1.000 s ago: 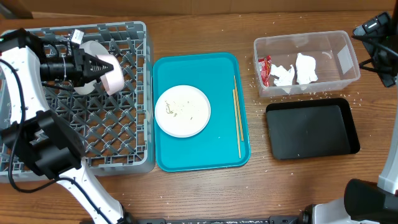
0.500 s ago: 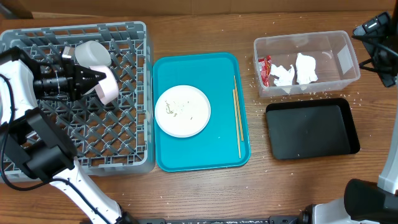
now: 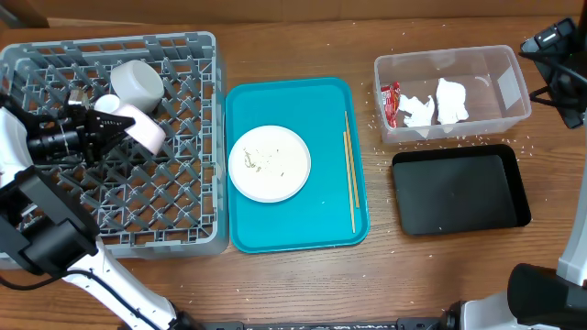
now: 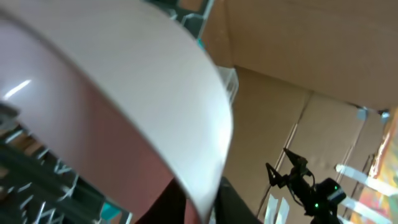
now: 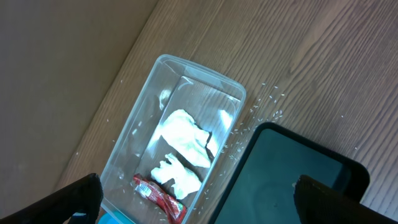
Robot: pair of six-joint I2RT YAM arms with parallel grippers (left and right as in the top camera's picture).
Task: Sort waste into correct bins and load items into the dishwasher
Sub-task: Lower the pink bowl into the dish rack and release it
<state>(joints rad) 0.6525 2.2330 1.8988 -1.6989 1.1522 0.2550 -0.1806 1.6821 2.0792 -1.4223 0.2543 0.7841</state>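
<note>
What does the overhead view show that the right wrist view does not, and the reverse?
Only overhead: the grey rack, the left claw gripping a cup, the plate and the chopsticks. Only right wrist: nothing. Both: the right claw spread wide open, the clear tub holding napkins and a red wrapper, and the black tray.

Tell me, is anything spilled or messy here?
Yes: tiny white grains lie scattered on the table around the clear tub and black tray, outside both. The plate on the teal tray carries food specks.
</note>
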